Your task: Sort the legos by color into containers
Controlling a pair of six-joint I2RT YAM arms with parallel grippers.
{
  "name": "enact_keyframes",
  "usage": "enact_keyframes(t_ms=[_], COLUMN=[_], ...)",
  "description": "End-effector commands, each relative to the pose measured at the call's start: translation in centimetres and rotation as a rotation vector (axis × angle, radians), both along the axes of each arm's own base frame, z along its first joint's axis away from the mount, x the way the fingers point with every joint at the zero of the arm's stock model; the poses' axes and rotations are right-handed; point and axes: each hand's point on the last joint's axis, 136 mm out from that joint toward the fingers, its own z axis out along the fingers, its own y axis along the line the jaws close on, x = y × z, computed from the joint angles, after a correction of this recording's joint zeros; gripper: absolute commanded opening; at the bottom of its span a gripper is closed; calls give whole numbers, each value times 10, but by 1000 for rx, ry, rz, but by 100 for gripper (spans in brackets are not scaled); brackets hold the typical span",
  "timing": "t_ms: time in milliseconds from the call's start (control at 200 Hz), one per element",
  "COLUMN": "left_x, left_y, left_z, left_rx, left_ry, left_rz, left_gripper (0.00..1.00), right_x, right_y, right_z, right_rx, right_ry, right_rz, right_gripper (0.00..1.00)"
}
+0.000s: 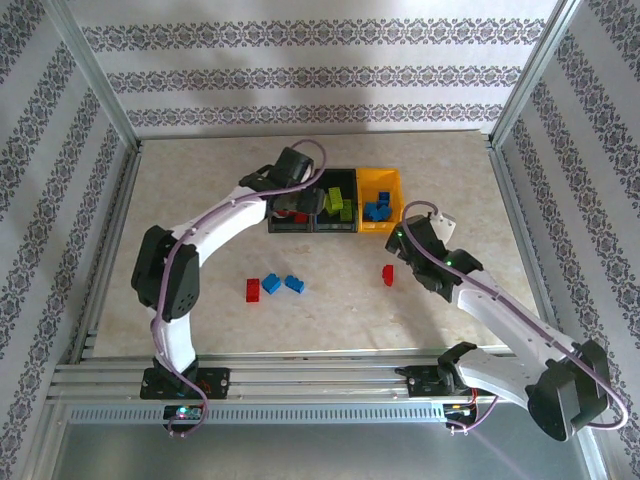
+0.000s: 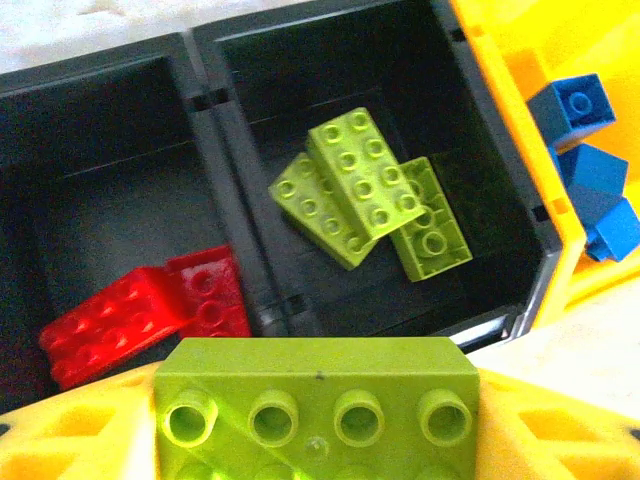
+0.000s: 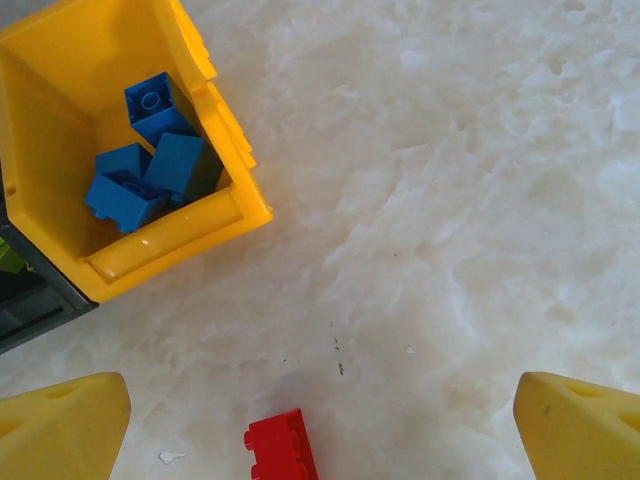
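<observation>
Closest to the left wrist camera, a lime brick (image 2: 318, 395) sits pinched between the yellow fingers of the left gripper (image 2: 320, 432), which clamp its two short ends. Its long axis runs left to right across the jaw gap, and its row of four studs faces the camera. It hangs above the containers, well inside the near rim, roughly over the divider between the left black bin (image 2: 95, 190), which holds red bricks (image 2: 140, 320), and the middle black bin (image 2: 480, 200), where three lime bricks (image 2: 365, 190) already lie. To do this step well, the arm probably should carry the brick a little farther to the right, squarely over the middle bin, before letting go, so it cannot tip off the divider onto the red bricks. The yellow bin (image 2: 500, 60) to the right holds blue bricks (image 2: 585, 170). The right gripper (image 3: 322, 425) hovers with jaws spread wide over a red brick (image 3: 282, 448) on the table (image 3: 450, 200).
</observation>
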Motion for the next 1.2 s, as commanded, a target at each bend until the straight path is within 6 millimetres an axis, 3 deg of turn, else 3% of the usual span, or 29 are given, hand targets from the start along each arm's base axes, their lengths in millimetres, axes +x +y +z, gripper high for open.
enact_keyframes(t_ms=[0,225,650,1004,1199], left_x=[9,19,23,25,23], left_y=[-20,-45,-49,-46,-46], left_z=[4,-10,-43,-39,-25], left_rx=[47,142,233,232,204], left_ry=[-61,-80,-29,-40,-52], left_rz=[-81,-185,-216,-190,-172], left_gripper=[60,61,65,74,77], right_x=[-1,-5,-9,-7,-6], right_y=[-4,-11,-24,-13,-10], right_z=[-1,-7,-18,-25,-21], right_rx=[35,60,27,44,45], right_ry=[-24,-20,8,80,73], right_rz=[-29,-76,-129,-93,-65], right_gripper=[98,98,98,98,98])
